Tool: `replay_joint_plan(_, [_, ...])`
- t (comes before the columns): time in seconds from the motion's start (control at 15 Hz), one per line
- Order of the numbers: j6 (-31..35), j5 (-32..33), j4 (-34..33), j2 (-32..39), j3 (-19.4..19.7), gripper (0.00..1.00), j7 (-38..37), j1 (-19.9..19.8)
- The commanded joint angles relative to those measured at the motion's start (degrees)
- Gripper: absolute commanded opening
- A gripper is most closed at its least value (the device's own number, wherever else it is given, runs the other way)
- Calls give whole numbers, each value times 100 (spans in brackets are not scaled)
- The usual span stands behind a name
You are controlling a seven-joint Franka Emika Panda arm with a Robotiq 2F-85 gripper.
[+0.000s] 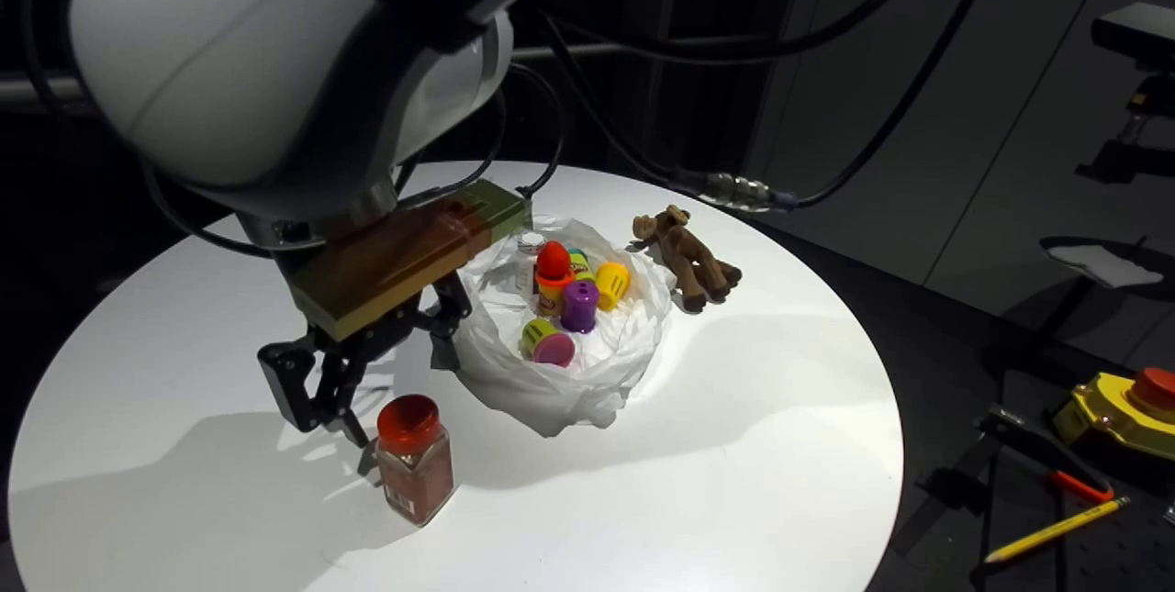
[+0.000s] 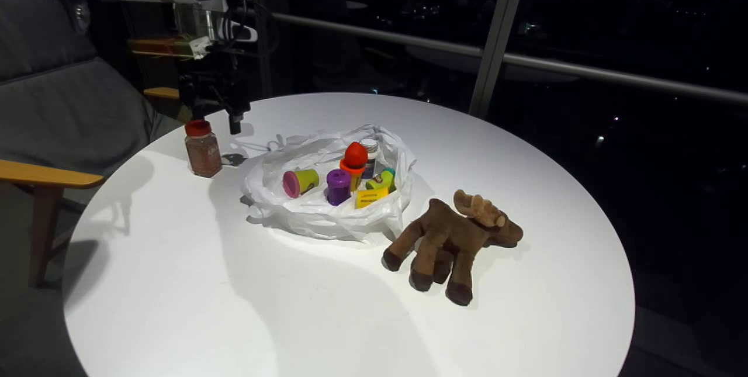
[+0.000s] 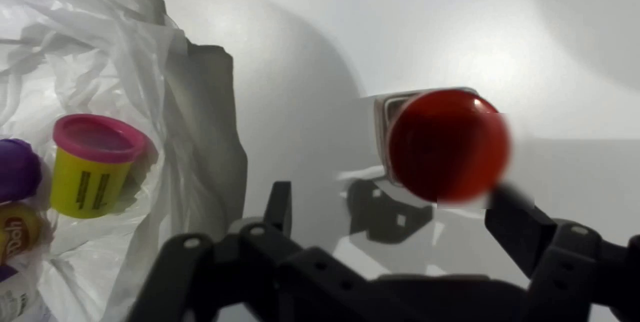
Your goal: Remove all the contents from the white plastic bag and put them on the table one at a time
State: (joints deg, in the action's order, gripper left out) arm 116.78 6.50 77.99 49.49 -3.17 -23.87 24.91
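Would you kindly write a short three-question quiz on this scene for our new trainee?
1. True or false: the brown toy animal lies outside the white plastic bag.
2. What colour is the lid of the tub nearest the red-lidded jar: (a) white, (b) pink or (c) black?
3. Short answer: is the end effector open or shut?

Key: 1. True. 2. (b). 3. Open.

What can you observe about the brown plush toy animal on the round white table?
The brown plush toy animal has tan antlers, a dark snout and four legs with darker feet. It looks soft. It seems to lie on its side on the smooth round white table, beside the wrinkled white plastic bag; whether they touch is unclear.
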Motion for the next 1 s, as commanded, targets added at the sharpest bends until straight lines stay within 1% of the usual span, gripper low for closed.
replay_joint_plan(0.0, [-691,-89,-460,-102,86,100,104,-277])
replay_joint_plan(0.27, [-968,-191,-630,-110,311,100,-57,-755])
replay_joint_plan(0.6, [-853,-718,-733,156,472,100,-398,-1437])
replay_joint_plan(0.93, [-558,-868,-925,480,681,100,-817,-1703])
